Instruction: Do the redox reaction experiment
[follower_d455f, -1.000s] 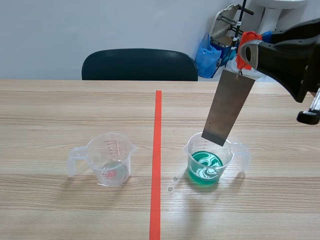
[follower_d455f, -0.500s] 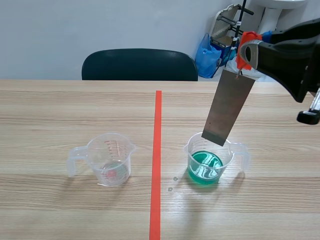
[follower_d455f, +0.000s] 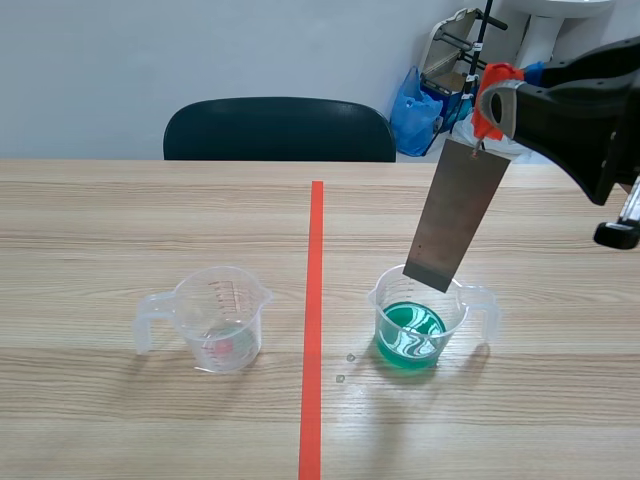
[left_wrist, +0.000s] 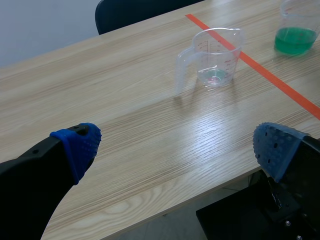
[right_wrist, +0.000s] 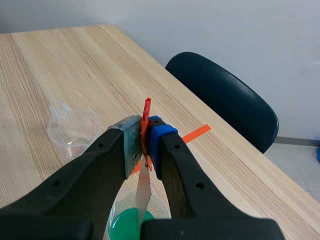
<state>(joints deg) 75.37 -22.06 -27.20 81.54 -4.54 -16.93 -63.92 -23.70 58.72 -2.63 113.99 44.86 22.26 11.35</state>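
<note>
Evidently the plate (follower_d455f: 458, 215) looks stiff, light, slick. Right gripper (right_wrist: 145, 136) pinches it by the orange tab (right_wrist: 146, 106). Left gripper (left_wrist: 177, 149) gapes wide, empty.

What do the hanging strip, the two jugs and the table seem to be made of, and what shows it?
Strip: probably metal, matt grey; thin, flat, rigid, straight-edged.
Empty jug and green-liquid jug: likely clear plastic; see-through walls, moulded handles.
Table: wood or wood-look laminate, cannot tell which; light grain lines, slight sheen.
</note>
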